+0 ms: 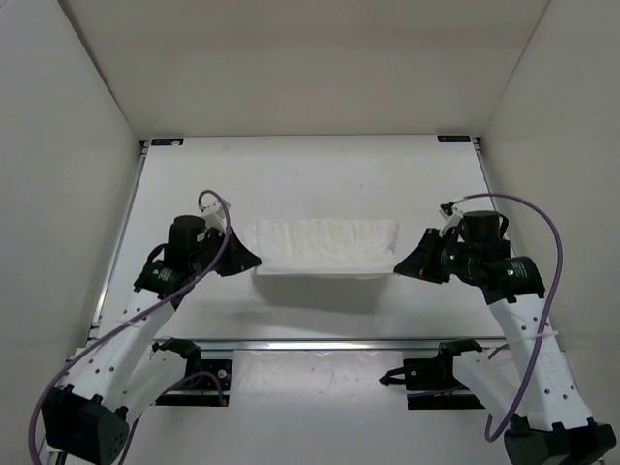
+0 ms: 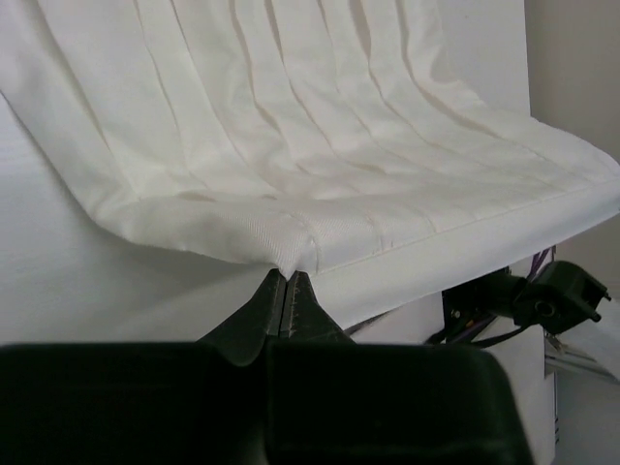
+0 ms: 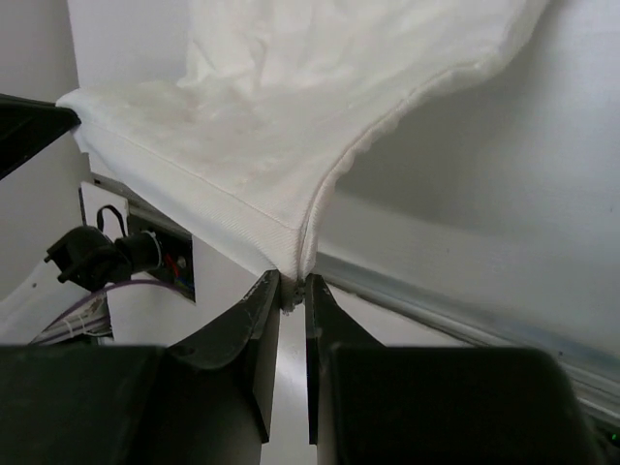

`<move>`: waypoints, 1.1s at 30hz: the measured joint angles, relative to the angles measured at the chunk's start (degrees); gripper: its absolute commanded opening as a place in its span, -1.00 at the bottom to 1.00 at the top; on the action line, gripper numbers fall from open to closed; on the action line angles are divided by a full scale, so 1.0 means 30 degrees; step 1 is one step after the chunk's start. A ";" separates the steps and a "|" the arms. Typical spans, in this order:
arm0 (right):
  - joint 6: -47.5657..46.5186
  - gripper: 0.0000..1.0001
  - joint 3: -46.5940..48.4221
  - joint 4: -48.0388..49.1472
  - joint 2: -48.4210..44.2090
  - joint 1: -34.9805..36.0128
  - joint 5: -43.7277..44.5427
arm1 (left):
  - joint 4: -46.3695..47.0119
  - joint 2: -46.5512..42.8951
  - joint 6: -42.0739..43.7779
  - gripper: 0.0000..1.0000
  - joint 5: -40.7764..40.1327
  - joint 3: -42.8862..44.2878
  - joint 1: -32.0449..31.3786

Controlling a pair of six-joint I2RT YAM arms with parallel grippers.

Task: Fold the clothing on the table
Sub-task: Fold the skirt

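The clothing [image 1: 325, 247] hangs stretched above the middle of the table [image 1: 320, 174]. The edge nearest the table's front rail is raised, and the rest sags toward the tabletop. The left gripper [image 2: 288, 283] is clenched on one hemmed corner and the right gripper [image 3: 294, 291] pinches the other. The fabric looks light, thin and limp and falls in soft pleats. The doubled hem at those corners seems the surest place to hold.

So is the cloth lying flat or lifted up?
Lifted up, at least its near edge: the left fingers and right fingers each pinch a corner of the cloth, with a shadow underneath.
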 measured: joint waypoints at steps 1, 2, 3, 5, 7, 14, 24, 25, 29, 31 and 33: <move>-0.0131 -1.00 0.0714 0.0197 0.0605 -0.0022 0.0058 | 0.0204 0.0641 0.0066 -1.00 0.0000 0.0539 0.0160; -0.0291 -0.99 0.1151 0.0627 0.1231 -0.0146 0.0022 | 0.0452 0.1443 0.0146 -1.00 -0.0029 0.1093 0.0321; -0.0444 -1.00 0.1399 0.1180 0.1865 -0.0393 -0.0044 | 0.0787 0.2259 0.0189 -1.00 -0.0036 0.1530 0.0474; -0.0597 -1.00 0.1479 0.2346 0.3045 -0.1188 -0.0379 | 0.1501 0.4160 0.0211 -1.00 -0.0007 0.2419 0.0685; -0.0714 -0.98 0.1464 0.3468 0.4969 -0.1829 -0.0663 | 0.2390 0.6317 0.0270 -1.00 -0.0015 0.3264 0.0794; -0.0903 -1.00 0.1960 0.7118 1.2422 -0.1902 -0.0597 | 0.4750 1.2815 0.0182 -1.00 0.0000 0.4801 0.1690; -0.1333 -1.00 0.5807 0.8313 1.6043 -0.1880 -0.0262 | 0.5421 1.5817 0.0219 -1.00 -0.0197 0.7482 0.2127; -0.1399 -1.00 0.6237 0.8276 1.6371 -0.1880 -0.0364 | 0.5595 1.5817 0.0189 -0.86 -0.0197 0.7482 0.2171; -0.1872 -0.15 0.8393 0.8480 1.8666 -0.1880 -0.0510 | 0.5960 1.6393 0.0364 -0.01 -0.0517 0.7876 0.2557; -0.2120 -0.08 0.8568 0.9136 1.9263 -0.2055 -0.0022 | 0.6331 1.7012 0.0219 0.11 -0.0831 0.8291 0.3191; -0.2098 -0.02 0.8160 0.9792 1.9314 -0.2215 0.0481 | 0.6572 1.7668 0.0211 0.15 -0.0940 0.8801 0.3832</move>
